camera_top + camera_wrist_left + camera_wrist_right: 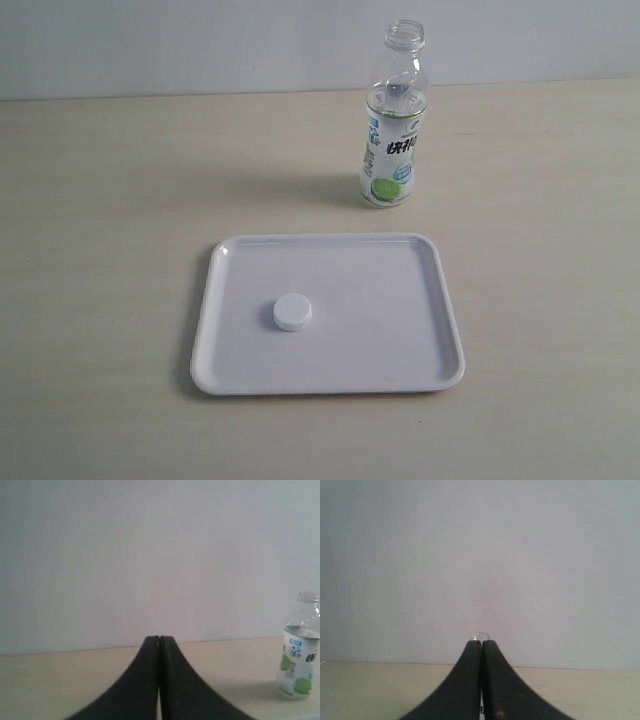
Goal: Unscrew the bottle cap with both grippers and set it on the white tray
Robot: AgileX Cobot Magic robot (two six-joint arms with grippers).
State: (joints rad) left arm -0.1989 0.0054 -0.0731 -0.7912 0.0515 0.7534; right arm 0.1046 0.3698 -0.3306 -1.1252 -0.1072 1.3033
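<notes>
**Desk** (100,200): pale wood-tone surface with bare stretches on every side of the tray. A pale wall (200,40) runs along its far edge.

**White tray** (215,300): lies flat on the desk and has a low raised rim and rounded corners. Neither hand shows in the exterior view, so its place relative to them cannot be told.

**Bottle cap** (292,312): lies flat on the tray floor, toward the left-hand side. It is clear of every rim, with open tray floor all round it.

**Bottle** (392,130): stands upright on the desk just beyond the tray's far rim, not touching it. The neck is open and uncapped.
- From the left hand, the bottle (298,650) stands ahead and off to one side, well apart, with bare desk between.
- From the right hand, it stands straight ahead. The tips hide all but its clear mouth (481,637).

**Left hand** (159,639): dark fingers are pressed together and hold nothing. It is held high over the desk, pointing toward the wall.

**Right hand** (482,642): dark fingers are pressed together and hold nothing. It is held high over the desk, pointing toward the wall, with open desk on both flanks.
</notes>
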